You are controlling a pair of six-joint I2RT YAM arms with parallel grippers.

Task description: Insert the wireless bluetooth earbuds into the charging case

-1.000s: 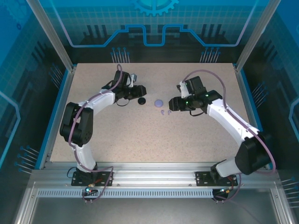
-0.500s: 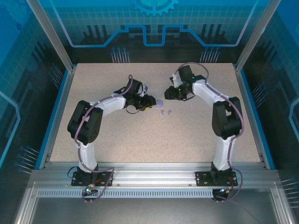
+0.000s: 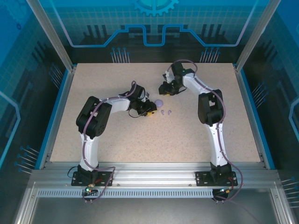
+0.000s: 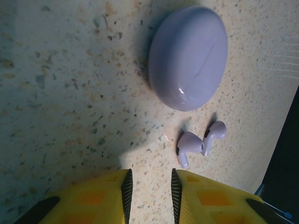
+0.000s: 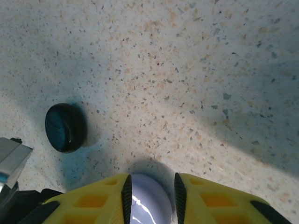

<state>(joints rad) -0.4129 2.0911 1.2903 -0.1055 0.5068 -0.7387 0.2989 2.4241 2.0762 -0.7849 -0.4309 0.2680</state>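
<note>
Left wrist view: two lilac earbuds (image 4: 189,145) lay side by side, seemingly touching, right of centre on the speckled table (image 4: 70,93), just below the closed lilac case (image 4: 188,56). They looked light, glossy and apt to squirt from a pinch. You'd likely do best gripping one across the bulb, leaving the stem free. Your left gripper (image 4: 149,179), at the bottom edge, had its jaws drawn nearly together on nothing. Your right gripper (image 5: 151,186) was likewise narrowed; the lilac lid showed through its gap, though the top external view put them apart. A black case (image 5: 65,127) sat at left.
</note>
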